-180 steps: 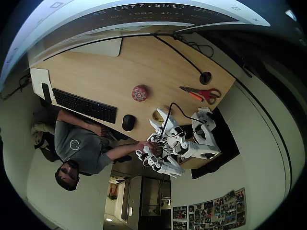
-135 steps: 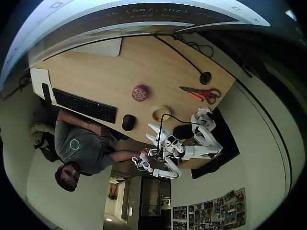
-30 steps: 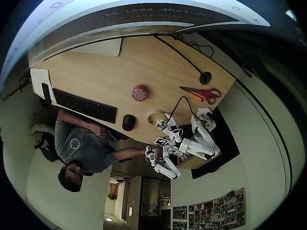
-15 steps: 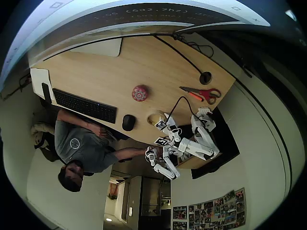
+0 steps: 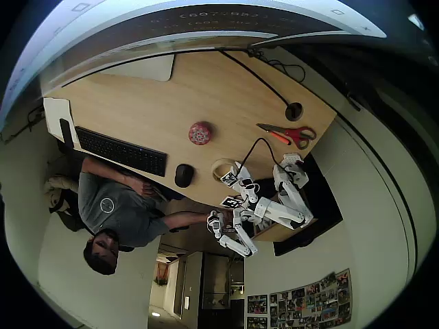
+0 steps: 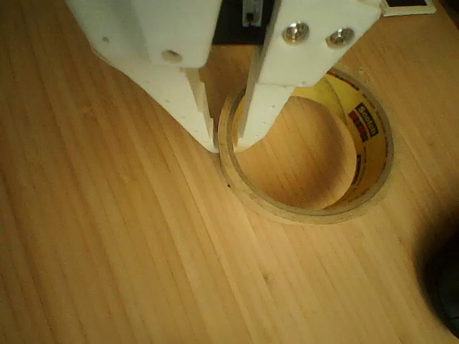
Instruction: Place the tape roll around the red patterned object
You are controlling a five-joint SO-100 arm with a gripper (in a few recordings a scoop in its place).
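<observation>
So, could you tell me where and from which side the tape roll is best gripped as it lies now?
Grip the tape roll across its thin wall, coming straight down from above. It lies flat on the desk with its wide centre open, so one finger fits inside and one outside; the gripper already straddles the wall that way.

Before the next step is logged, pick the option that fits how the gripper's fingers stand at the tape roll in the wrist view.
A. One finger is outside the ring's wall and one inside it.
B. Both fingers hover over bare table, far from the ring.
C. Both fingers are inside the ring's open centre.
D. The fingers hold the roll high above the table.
A: in the wrist view the gripper straddles the wall of the tape roll, which lies flat on the table, one finger outside, the other inside.
</observation>
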